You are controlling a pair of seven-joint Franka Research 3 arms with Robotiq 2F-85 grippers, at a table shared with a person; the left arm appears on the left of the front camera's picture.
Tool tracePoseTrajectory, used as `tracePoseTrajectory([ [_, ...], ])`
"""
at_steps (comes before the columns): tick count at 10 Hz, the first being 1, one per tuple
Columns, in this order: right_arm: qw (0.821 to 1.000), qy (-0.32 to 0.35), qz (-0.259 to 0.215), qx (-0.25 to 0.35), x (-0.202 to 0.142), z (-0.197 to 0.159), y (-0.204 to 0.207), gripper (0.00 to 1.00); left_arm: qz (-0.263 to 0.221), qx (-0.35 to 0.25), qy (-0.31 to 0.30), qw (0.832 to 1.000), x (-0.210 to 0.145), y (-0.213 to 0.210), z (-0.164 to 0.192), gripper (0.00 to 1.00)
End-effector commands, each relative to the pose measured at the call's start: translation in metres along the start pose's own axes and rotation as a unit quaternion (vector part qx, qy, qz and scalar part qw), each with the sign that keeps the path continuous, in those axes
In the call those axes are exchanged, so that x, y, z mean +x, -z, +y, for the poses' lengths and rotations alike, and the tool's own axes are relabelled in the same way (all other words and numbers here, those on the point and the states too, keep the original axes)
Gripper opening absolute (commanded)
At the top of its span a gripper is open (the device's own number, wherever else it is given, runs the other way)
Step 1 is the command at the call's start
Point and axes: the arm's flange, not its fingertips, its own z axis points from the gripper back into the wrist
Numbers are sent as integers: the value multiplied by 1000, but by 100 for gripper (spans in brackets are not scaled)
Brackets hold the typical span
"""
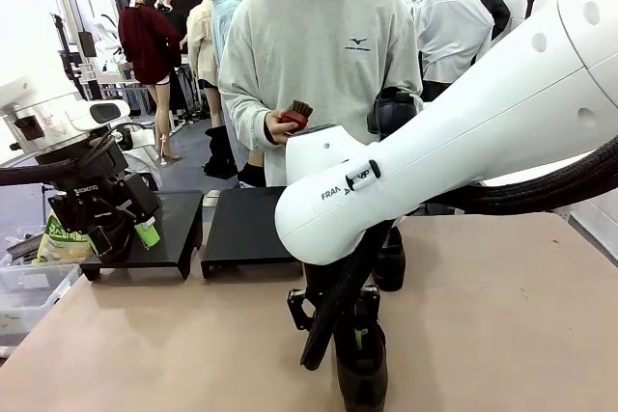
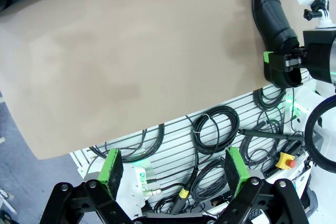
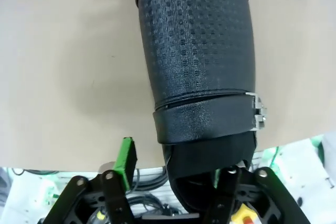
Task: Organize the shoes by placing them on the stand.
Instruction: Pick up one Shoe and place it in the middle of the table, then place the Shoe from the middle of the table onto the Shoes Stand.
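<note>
While the left end effector (image 2: 175, 163) hangs wide open beyond the counter's (image 2: 131, 51) near edge, above coiled cables (image 2: 212, 129), we see the right end effector (image 3: 176, 163) spread wide at the heel of 1 shoe (image 3: 199, 66) lying at that edge, with bare counter on both sides.

The shoe (image 3: 199, 51) was black, its upper covered by a fine grid of punched dots (the instep band plain, with a silver buckle (image 3: 257, 114)), against a tan table (image 3: 63, 51). The left gripper (image 2: 173, 161) was black with green pads (image 2: 113, 167). The right arm (image 1: 463, 132) was white, the stands (image 1: 246, 229) black, the person's sweatshirt (image 1: 319, 45) pale grey and the brush (image 1: 297, 115) reddish brown.
</note>
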Motion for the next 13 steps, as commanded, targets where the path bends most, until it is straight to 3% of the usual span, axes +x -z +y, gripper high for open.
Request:
tracePoseTrajectory([
  [1, 1000, -4, 0, 28, -4, -6, -6, 100, -6, -13, 11, 1000, -1, 2, 3, 100],
  [6, 999, 6, 15, 32, -9, -11, -15, 100, -6, -13, 11, 1000, -1, 2, 3, 100],
  [13, 1000, 6, 0, 20, -3, -3, -14, 100, -6, -13, 11, 1000, -1, 2, 3, 100],
])
